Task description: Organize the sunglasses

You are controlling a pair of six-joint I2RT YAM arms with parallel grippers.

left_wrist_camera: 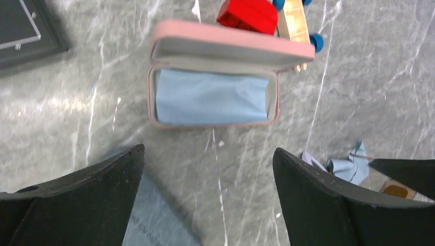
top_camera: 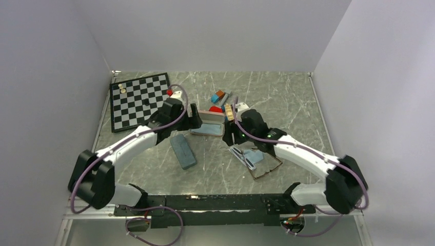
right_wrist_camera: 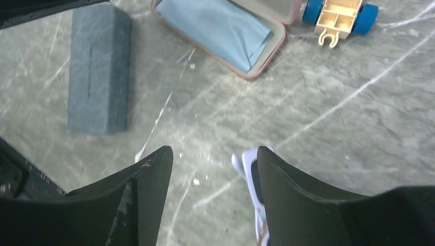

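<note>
The pale white-grey sunglasses (top_camera: pixel 242 155) lie on the table beside a crumpled light blue cloth (top_camera: pixel 254 155). The thin reddish-brown pair (top_camera: pixel 268 169) lies just in front of them. My right gripper (top_camera: pixel 231 137) is open over the far end of the white-grey pair. In the right wrist view the gripper (right_wrist_camera: pixel 214 151) holds nothing, and the pale frame (right_wrist_camera: pixel 246 166) shows just inside the right finger (right_wrist_camera: pixel 308 205). My left gripper (top_camera: pixel 197 118) is open and empty in its wrist view (left_wrist_camera: pixel 208 148). It hovers at the left end of the open pink case (left_wrist_camera: pixel 225 47).
The pink case (top_camera: pixel 210 126) holds a light blue cloth (left_wrist_camera: pixel 213 97). A closed slate-blue case (top_camera: pixel 183 151) lies left of centre. A chessboard (top_camera: pixel 139 100) sits at the back left. Toy blocks (top_camera: pixel 220 96) and a small toy cart (right_wrist_camera: pixel 338 13) lie behind the pink case.
</note>
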